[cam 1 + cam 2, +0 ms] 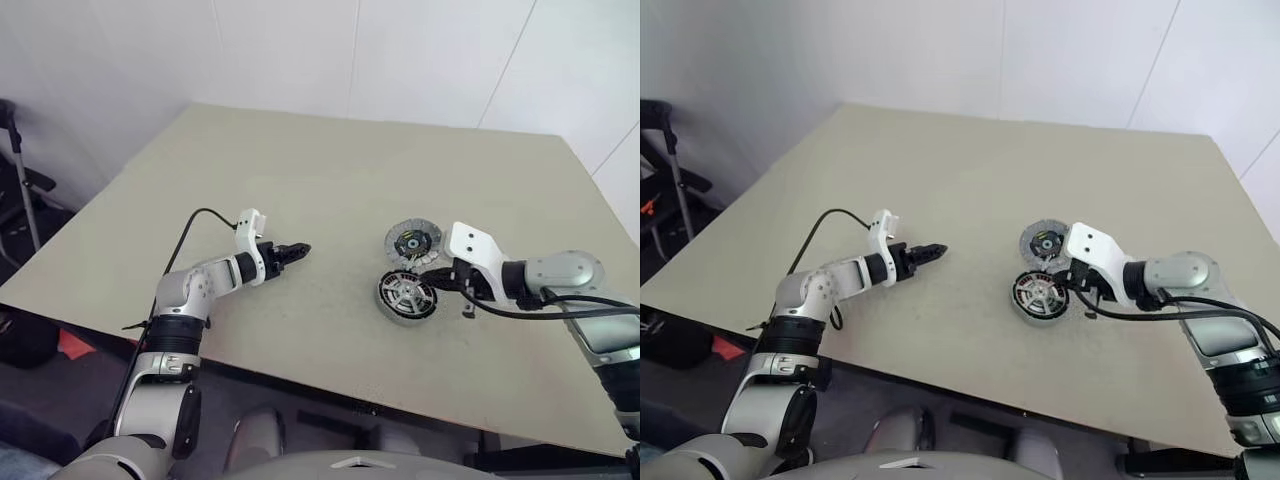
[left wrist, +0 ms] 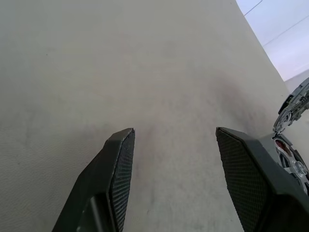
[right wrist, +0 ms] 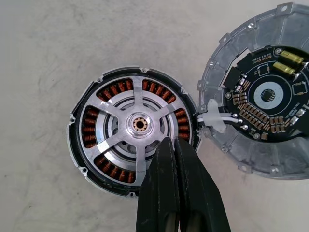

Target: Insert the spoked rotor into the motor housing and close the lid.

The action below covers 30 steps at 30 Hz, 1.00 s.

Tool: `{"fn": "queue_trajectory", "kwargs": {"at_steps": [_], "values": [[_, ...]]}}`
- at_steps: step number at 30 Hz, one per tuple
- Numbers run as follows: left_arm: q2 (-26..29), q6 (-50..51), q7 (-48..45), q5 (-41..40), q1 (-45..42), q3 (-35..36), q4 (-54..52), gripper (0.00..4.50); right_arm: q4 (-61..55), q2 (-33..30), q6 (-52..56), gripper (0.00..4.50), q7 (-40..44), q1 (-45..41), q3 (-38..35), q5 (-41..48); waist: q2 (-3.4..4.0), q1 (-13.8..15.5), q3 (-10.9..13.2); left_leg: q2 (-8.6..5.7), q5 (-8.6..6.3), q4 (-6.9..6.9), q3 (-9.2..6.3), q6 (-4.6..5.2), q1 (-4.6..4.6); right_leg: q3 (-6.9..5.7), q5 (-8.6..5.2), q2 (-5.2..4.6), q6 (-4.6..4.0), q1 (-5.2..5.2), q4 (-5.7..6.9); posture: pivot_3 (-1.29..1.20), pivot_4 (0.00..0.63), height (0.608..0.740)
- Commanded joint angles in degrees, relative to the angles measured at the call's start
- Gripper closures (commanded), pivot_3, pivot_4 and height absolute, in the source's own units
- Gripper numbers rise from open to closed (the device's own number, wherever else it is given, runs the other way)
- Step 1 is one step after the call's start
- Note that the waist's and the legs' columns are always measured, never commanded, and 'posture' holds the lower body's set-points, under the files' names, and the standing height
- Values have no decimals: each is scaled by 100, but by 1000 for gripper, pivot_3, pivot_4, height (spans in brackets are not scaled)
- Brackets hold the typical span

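While the spoked rotor (image 3: 139, 124) already sits down inside the motor housing (image 3: 77, 145) on the beige table (image 1: 300, 170), the lid (image 3: 260, 92) lies flipped open right beside it, right gripper (image 3: 174, 145) pinched together just over the rotor, left gripper (image 2: 174, 145) spread and well off to the side

— What colours are seen on the motor housing (image 3: 79, 140)?
— A dark rim and reddish-copper windings are shown, striped finely, behind the silver spoked rotor (image 3: 137, 126), whose hub has a pale gold centre.

— And the lid (image 3: 260, 96)?
— Grey metal is seen at its ribbed edge; the inner board is black, dotted with tan components and two yellow blocks.

— The table (image 1: 330, 180)?
— A plain beige-olive is shown, faintly speckled. The right gripper (image 3: 175, 145) is black.
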Motion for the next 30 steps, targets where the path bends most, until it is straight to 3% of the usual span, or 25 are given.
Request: {"fn": "queue_trajectory", "kwargs": {"at_steps": [1, 9, 13, 26, 30], "values": [[22, -56, -48, -25, -75, 8, -143, 1676, -236, -129, 50, 4472, 75, 168, -224, 189, 0, -1, 0, 0, -1, 3, 0, 2, -4, 0, 0, 0, 0, -2, 0, 0, 0, 740], [36, -42, -48, -13, -73, 6, -138, 1676, 318, 25, -384, 4472, -220, 630, 296, -375, -4, -10, -1, 3, -10, 11, 0, -18, 40, -1, -1, -2, 2, 41, -3, 0, 0, 740], [45, -43, -49, -7, -79, 3, -141, 1676, 188, 88, -341, 4472, -220, 426, 38, -107, -13, -36, 1, 4, -8, 8, 0, -24, 104, 0, -28, -1, 46, 97, -12, 0, 0, 740], [20, -64, -48, 15, -96, -23, -89, 1676, -785, -255, 212, 4472, -1, -102, -487, 506, -10, -2, 2, 0, -7, -2, 0, -21, 85, 6, -3, 0, 5, 83, -8, 0, 0, 740], [39, -62, -52, 16, -100, -11, -64, 1676, -964, -205, 401, 4472, -15, 53, -357, 557, -8, 3, 1, -1, 0, 2, 0, -1, 13, 3, -2, 0, 3, 14, 1, 0, 0, 740]]}}
